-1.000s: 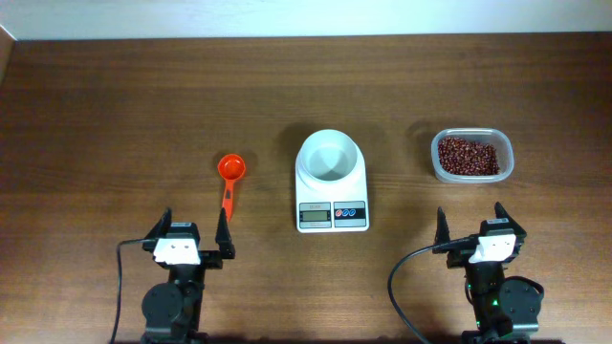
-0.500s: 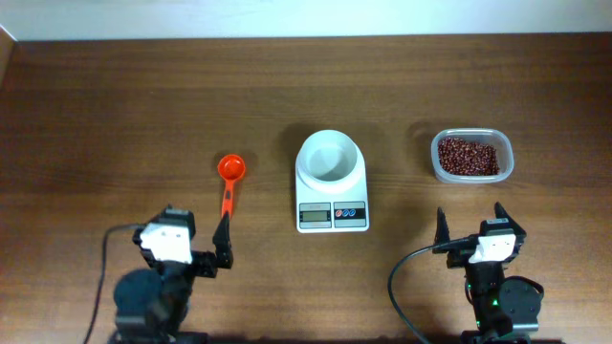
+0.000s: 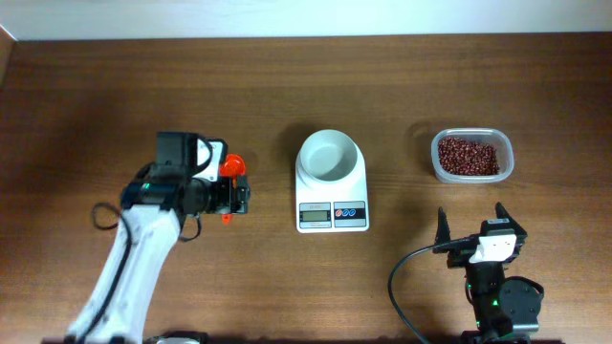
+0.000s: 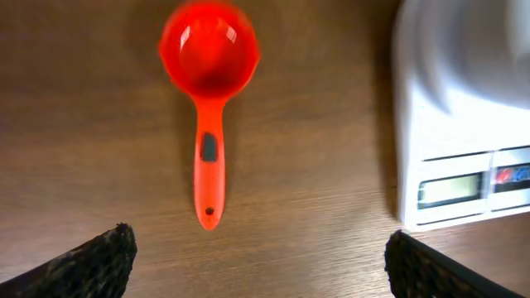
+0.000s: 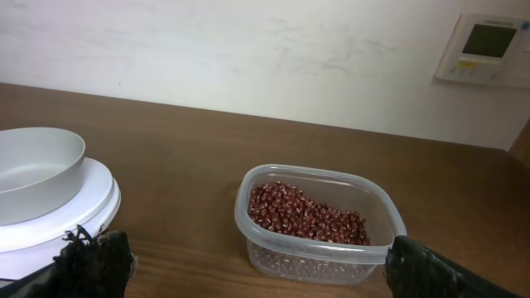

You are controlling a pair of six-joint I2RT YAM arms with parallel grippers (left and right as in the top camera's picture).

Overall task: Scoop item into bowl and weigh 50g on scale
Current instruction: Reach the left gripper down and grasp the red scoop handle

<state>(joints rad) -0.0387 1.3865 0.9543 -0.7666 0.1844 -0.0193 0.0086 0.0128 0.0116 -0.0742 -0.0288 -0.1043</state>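
Swinging out from its rest spot at the near edge, the left arm now hangs over the orange scoop [image 4: 209, 124]. Its tool [image 4: 261, 266] is spread wide and holds nothing, and the handle lies just ahead of the gap between its fingers. From overhead the arm hides the middle of the handle, with most of the scoop's cup and the handle's tip showing. The right tool [image 3: 470, 222] has not moved and is also wide apart and empty, parked near the front of the worktop [image 3: 96, 96]. The beans [image 3: 468, 156] all sit in the clear tub [image 3: 505, 170], well to the right of the scale [image 3: 332, 216]. The bowl [image 3: 330, 161] stands on the scale, empty. The display is too small to read. So the task is only starting: the likely next step is dropping onto the handle and closing on it.
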